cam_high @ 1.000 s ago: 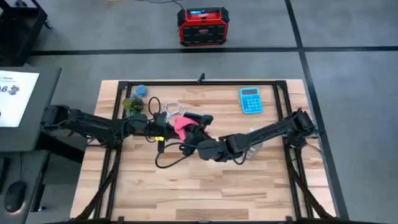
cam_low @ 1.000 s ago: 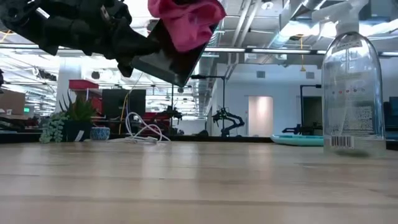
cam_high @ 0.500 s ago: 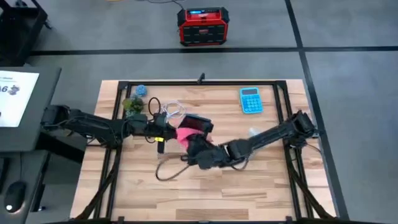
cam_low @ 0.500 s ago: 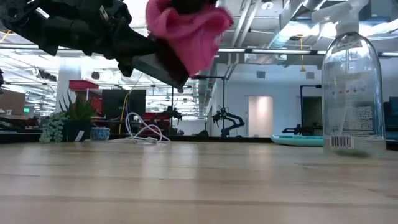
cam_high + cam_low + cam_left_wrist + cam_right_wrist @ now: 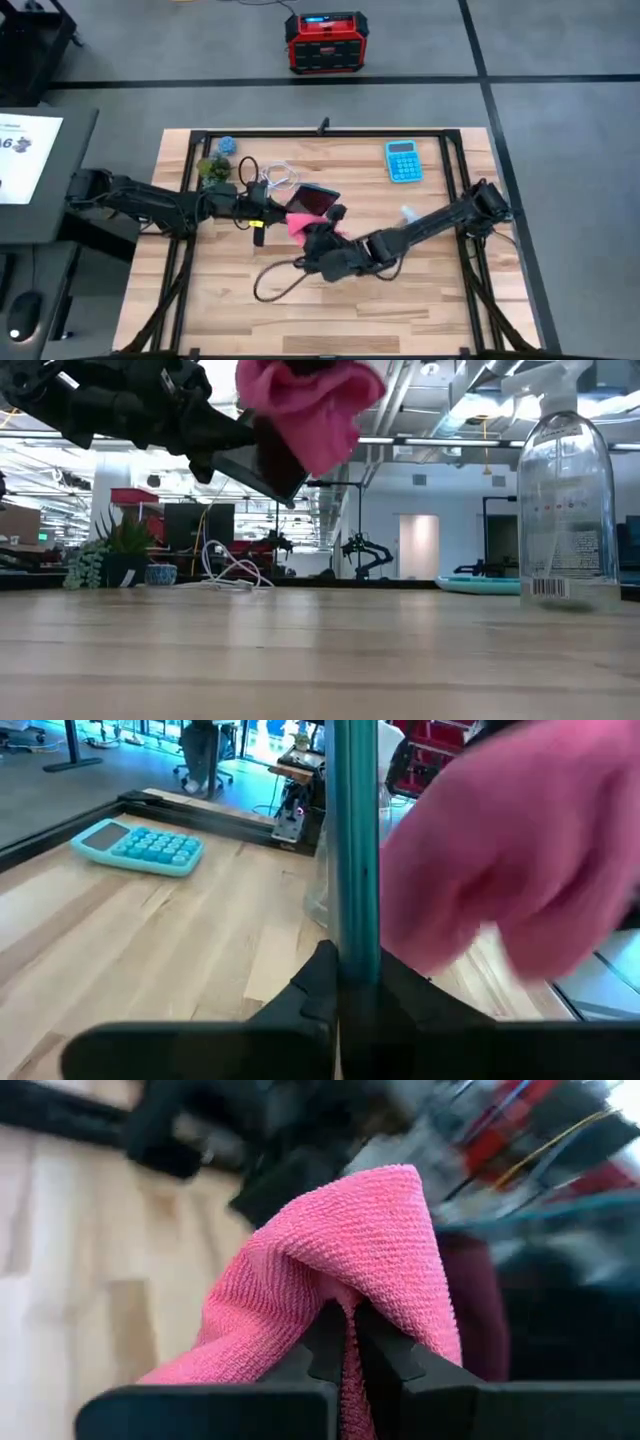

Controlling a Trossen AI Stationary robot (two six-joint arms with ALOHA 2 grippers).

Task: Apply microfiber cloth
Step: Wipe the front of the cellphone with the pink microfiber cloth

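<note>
The pink microfiber cloth (image 5: pixel 299 223) hangs in the air, bunched in my shut right gripper (image 5: pixel 316 234) and lying against the face of a dark phone (image 5: pixel 314 200). My left gripper (image 5: pixel 272 209) is shut on that phone and holds it above the table's middle. In the low view the cloth (image 5: pixel 311 405) covers the upper part of the tilted phone (image 5: pixel 262 462). The left wrist view shows the phone edge-on as a teal strip (image 5: pixel 355 840) with the cloth (image 5: pixel 510 870) beside it. My left gripper pinches the phone's lower end (image 5: pixel 352 965) between its two fingers, coming level from the table's left. The phone is lifted clear and stands on edge, tilted. My right gripper pinches a fold of the cloth (image 5: pixel 352 1295) between its fingertips. The cloth bulges past the fingers, clear of the table, against the phone's face.
A blue calculator (image 5: pixel 403 160) lies at the far right. A clear spray bottle (image 5: pixel 565 500) stands right of centre. A small plant (image 5: pixel 213 167) and a white cable (image 5: pixel 276 172) sit at the far left. A black cable (image 5: pixel 272 282) loops from my right arm, above the table.
My right gripper has carried the cloth across the phone's face toward the table's near edge and a little right, so more of the dark phone shows beyond it. The cloth has spread and hangs lower in the low view. The phone has stayed where it was.
</note>
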